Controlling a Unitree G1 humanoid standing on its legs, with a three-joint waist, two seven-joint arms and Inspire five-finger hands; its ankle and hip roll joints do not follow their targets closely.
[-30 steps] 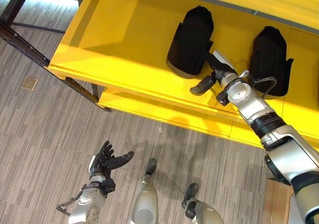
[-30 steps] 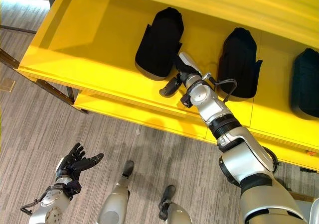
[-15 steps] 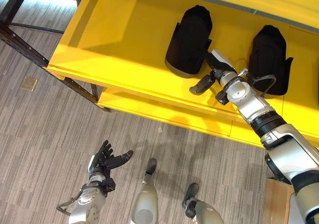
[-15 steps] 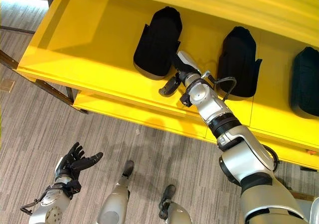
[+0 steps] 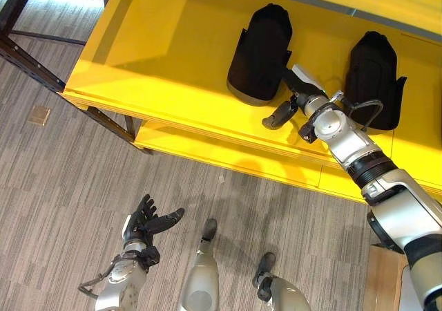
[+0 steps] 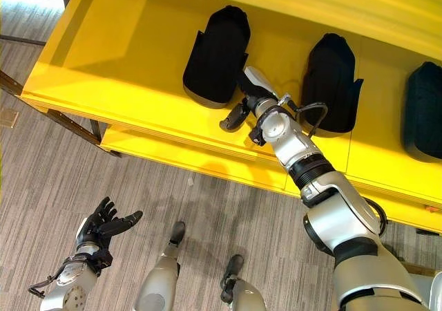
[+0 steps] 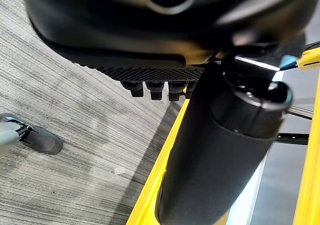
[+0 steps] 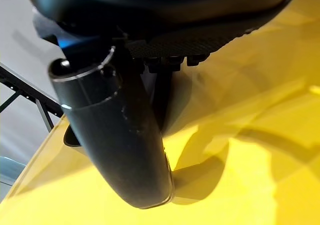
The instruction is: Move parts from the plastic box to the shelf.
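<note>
Black moulded parts lie on the yellow shelf (image 5: 173,62): one on the left (image 5: 261,52), a second to its right (image 5: 373,72), and a third at the far right (image 6: 423,110). My right hand (image 5: 300,88) reaches onto the shelf, its straight fingers against the near right side of the left part and its thumb (image 5: 275,115) spread away over the shelf board. In the right wrist view that part (image 8: 162,97) shows dark just past the fingertips. My left hand (image 5: 146,221) hangs low over the floor, open and holding nothing.
A lower yellow shelf board (image 5: 228,159) juts out under the top one. Black frame legs (image 5: 27,55) stand at the shelf's left end. A small square plate (image 5: 40,115) sits in the grey floor. A wooden edge (image 5: 383,283) shows at the lower right.
The camera has shifted a little. My right hand stays against the left part, and my left hand has not moved.
</note>
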